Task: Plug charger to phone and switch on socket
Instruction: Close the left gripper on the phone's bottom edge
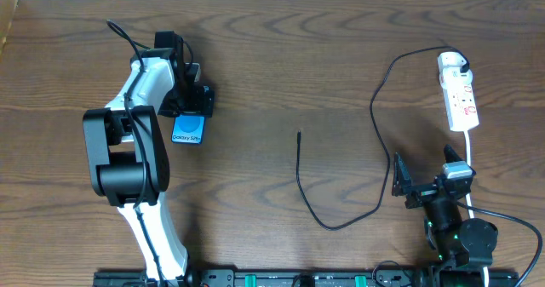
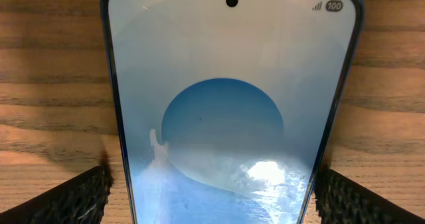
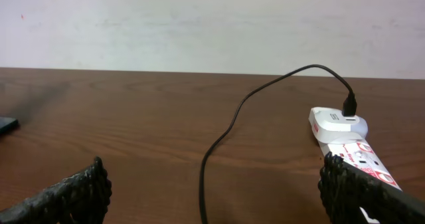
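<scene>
The wooden table [image 1: 281, 48] carries all items. The left gripper [image 1: 191, 108] is positioned over the far end of the phone [image 1: 187, 131], which lies flat and screen-up at the left of the table. In the left wrist view the fingers [image 2: 80, 194] are spread wide apart and the phone [image 2: 226, 117] lies between them, one finger outside each long edge; contact cannot be determined. The right gripper [image 1: 423, 178] is at the near right, its fingers [image 3: 73, 187] also spread wide and holding nothing. The socket [image 1: 460, 95] lies ahead of it at the far right. The charger [image 1: 375, 125] runs from the socket's far end, loops toward the near edge, and ends at its tip [image 1: 299, 134] at mid-table, well apart from the phone and both grippers.
</scene>
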Available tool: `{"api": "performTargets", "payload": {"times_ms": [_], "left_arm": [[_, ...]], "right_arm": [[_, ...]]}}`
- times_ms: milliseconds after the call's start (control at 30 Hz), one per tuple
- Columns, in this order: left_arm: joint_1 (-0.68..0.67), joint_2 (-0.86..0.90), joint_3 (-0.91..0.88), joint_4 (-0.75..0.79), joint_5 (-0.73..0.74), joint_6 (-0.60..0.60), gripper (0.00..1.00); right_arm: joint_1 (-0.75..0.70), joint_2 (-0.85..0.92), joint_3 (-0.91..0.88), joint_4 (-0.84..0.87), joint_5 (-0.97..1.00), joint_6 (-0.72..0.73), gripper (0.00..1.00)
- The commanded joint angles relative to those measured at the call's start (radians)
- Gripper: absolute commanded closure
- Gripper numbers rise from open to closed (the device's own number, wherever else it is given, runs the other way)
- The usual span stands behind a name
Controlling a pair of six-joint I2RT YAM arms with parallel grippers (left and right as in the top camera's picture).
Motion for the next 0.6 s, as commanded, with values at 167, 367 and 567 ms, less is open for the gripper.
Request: {"api": "performTargets", "payload": {"times_ms": [167,367,567], "left_arm": [[0.001,0.024,-0.034,-0.006,0.016,0.008,0.1],[0.001,0.024,-0.034,-0.006,0.016,0.008,0.13],[0.001,0.024,-0.034,-0.006,0.016,0.008,0.19]], "right_arm": [[0.013,-0.007,-0.001,-0.005,0.003,0.003,0.01],[0.013,-0.007,-0.001,-0.005,0.003,0.003,0.01],[0.013,-0.007,-0.001,-0.005,0.004,0.003,0.01]]}}
